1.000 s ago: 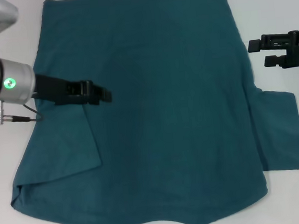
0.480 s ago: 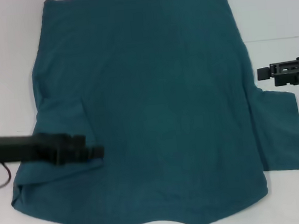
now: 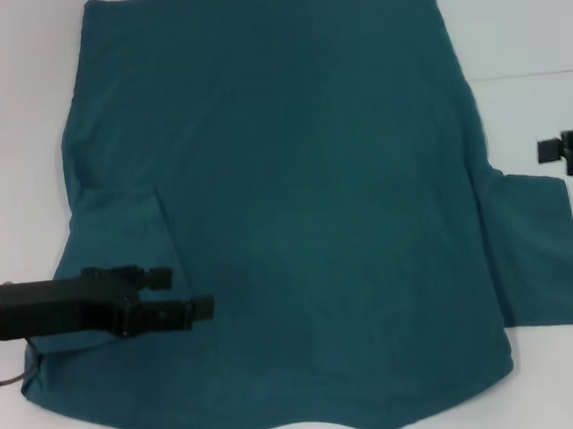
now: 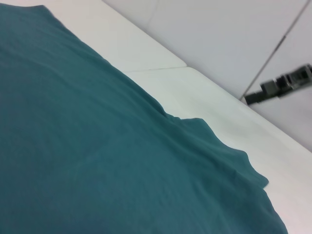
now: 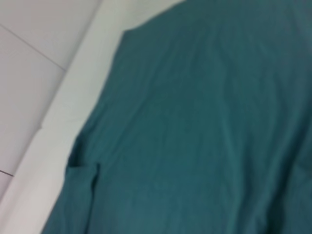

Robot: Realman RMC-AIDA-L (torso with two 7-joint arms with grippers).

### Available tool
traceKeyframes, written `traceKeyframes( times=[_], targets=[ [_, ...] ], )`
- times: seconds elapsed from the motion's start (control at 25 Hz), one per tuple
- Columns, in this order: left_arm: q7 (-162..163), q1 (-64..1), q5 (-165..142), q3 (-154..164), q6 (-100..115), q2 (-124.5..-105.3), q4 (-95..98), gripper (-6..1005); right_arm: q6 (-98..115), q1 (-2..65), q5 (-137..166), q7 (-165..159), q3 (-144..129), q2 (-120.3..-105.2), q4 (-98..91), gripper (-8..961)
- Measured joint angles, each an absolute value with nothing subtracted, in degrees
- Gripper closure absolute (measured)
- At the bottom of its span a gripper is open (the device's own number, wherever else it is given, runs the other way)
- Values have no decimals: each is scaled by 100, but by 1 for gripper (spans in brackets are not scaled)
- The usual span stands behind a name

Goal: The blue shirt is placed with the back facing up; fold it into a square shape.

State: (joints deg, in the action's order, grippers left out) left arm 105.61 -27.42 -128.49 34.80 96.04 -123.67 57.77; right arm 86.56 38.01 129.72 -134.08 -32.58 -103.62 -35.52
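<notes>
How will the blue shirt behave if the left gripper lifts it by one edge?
The blue shirt is probably floppy: its left sleeve lies folded over and its cloth ripples. It would likely drape and drag rather than rise flat under the left gripper.

Blue shirt [image 3: 295, 194] covers most of worktop [image 3: 520, 13]; bare strips both sides. Left gripper [image 3: 178, 296] low over shirt's left part.

Dark teal-blue cotton T-shirt [image 3: 295, 194] spread plain side up on a white table [image 3: 521, 23].

The left sleeve is folded in over the body, the right sleeve lies flat outward. The black left gripper [image 3: 185, 296] reaches over the folded sleeve, fingers parted. The black right gripper [image 3: 552, 149] sits at the right edge, off the cloth above the right sleeve.
</notes>
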Motion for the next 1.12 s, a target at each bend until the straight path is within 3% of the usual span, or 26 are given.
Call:
traceKeyframes(
  times=[0.2, 0.4, 0.92, 1.12],
  targets=[
    [10788, -2757, -12807, 3477, 9381, -12393, 5715, 51, 8795, 3636, 13447, -13902, -3222, -10179, -3553, 173],
    [10808, -2769, -12713, 3504, 9217, -12392, 5596, 51, 8747, 3471, 13531, -13958, -3201, -10146, -3538, 174],
    [10785, -2773, -12638, 3511, 9018, -12401, 5399, 50, 8359, 3405, 13839, -13969, -3257, -10431, -3492, 174],
    [10783, -2768, -12631, 3490, 8993, -12402, 5385, 50, 8296, 3420, 13989, -13973, -3332, -10459, -3489, 175]
  ],
)
